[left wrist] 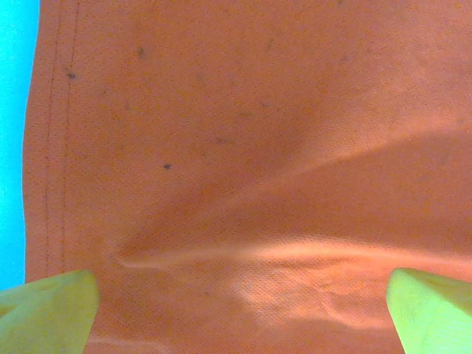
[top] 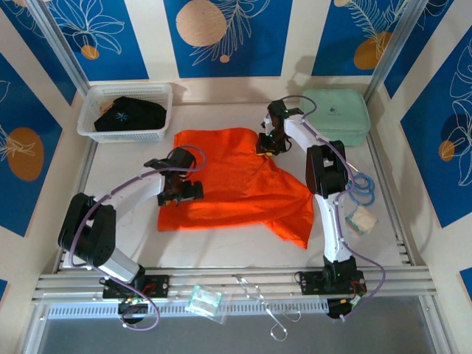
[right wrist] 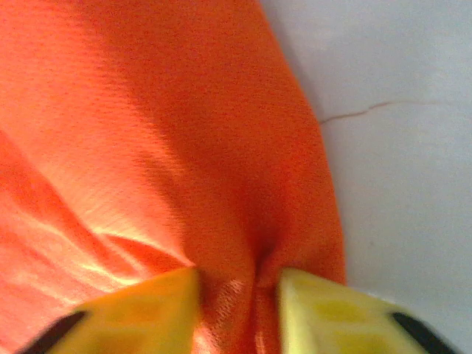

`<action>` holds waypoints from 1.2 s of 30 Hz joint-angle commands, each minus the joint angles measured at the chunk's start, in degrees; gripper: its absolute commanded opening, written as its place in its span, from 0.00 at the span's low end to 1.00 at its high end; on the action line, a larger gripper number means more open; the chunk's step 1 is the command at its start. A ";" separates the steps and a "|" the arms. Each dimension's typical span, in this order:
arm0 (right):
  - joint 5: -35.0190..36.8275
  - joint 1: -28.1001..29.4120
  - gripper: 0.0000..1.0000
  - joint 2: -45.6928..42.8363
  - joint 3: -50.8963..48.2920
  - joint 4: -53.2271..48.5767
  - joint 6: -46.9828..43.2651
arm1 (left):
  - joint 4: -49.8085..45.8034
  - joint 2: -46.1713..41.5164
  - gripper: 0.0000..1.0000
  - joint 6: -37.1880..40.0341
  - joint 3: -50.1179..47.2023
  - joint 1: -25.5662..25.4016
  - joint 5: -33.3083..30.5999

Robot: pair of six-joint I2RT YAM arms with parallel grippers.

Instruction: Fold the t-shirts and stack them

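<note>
A bright orange t-shirt (top: 228,184) lies spread on the white table, its lower right part creased. My left gripper (top: 179,193) hovers over the shirt's left part. In the left wrist view it (left wrist: 240,324) stands open, yellow fingertips (left wrist: 48,310) far apart above the orange cloth (left wrist: 243,147) near its stitched hem. My right gripper (top: 267,145) sits at the shirt's far right corner. In the right wrist view it (right wrist: 240,310) is partly open, closing on a bunched fold of the orange cloth (right wrist: 147,133). A black t-shirt (top: 129,114) lies in the white basket (top: 125,136).
The basket stands at the back left. A pale green soft case (top: 335,116) sits at the back right. Blue rings (top: 361,190) and a small white bundle (top: 361,219) lie at the right edge. Bare table (right wrist: 398,147) shows beside the shirt corner.
</note>
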 commanded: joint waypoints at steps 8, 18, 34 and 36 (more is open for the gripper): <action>2.74 2.92 0.00 -10.45 -2.45 -0.37 0.69 | -0.79 -3.12 1.00 -0.67 -1.06 -0.27 -0.34; 12.22 16.46 0.00 -24.33 -22.23 5.99 15.05 | -3.68 -5.04 1.00 -0.58 -1.59 -0.09 -5.01; 20.19 31.51 0.35 -35.61 -36.33 4.98 25.73 | -11.55 -14.12 1.00 -0.12 1.81 2.19 -13.08; 20.32 29.99 0.37 -38.40 -37.62 4.27 25.59 | -10.57 -13.62 1.00 0.50 2.27 2.15 -10.44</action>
